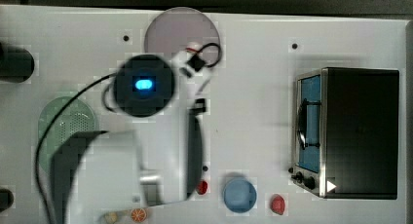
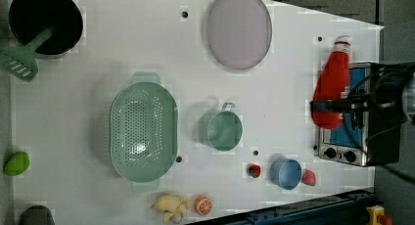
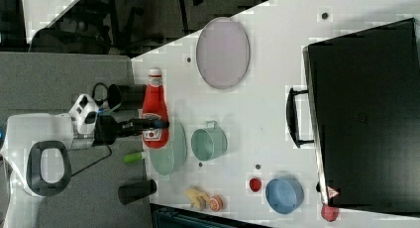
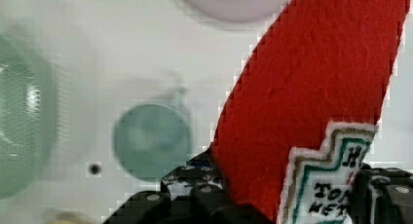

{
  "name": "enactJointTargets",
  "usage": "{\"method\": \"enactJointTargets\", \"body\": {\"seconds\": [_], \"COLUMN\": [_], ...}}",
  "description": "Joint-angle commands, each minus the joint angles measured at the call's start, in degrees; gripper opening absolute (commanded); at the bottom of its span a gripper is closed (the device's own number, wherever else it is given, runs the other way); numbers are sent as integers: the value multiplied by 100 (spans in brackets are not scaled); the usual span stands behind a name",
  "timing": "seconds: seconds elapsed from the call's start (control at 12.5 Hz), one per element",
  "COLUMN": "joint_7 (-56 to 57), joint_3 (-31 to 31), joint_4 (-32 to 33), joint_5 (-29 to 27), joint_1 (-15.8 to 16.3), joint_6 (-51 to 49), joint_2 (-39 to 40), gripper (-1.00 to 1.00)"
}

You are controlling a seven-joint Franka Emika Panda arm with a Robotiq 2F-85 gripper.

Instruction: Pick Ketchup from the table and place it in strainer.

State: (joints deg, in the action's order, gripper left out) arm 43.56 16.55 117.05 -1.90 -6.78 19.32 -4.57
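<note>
Up off the table, the ketchup (image 3: 155, 114) is hanging in the air, clamped around its lower body by the gripper (image 3: 148, 124). You can see it nicely at the left middle of the right view: red bottle, white cap pointing to the top of the frame, label right at the black fingers (image 3: 143, 123). Over in the left view the same bottle (image 2: 333, 88) sits at the right edge of the frame, in front of the toaster oven (image 2: 364, 112), with the gripper (image 2: 337, 106) pinching it from the right side. The wrist view is mostly red bottle (image 4: 311, 97) with the label down at the lower right, squeezed between the dark pads (image 4: 195, 190).

The strainer (image 2: 143, 132) is the pale green oval basket at the left centre of the left view, sitting flat on the white table (image 2: 122, 44) with nothing in it. So bottle and strainer are well apart. A green mug (image 2: 221, 129) stands between them, just right of the strainer. The lilac plate (image 2: 239, 28) is near the top of the left view, and the blue bowl (image 2: 286, 173) sits toward the lower right with a small red fruit thing (image 2: 309, 177) beside it.
</note>
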Motion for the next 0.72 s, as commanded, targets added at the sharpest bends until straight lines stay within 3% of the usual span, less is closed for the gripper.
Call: {"method": "enactJointTargets", "body": {"seconds": [0.08,0.32,0.72], "joint_7": [-1289,-2289,-3584], "joint_3": [673,1376,2344], "joint_4": [153,160,232], "joint_5": [-27,-28,-27], "joint_1": [280,346,444], "joint_6": [-88,194,1558], "joint_2": [216,384,1267], "gripper": [24,24,24]}}
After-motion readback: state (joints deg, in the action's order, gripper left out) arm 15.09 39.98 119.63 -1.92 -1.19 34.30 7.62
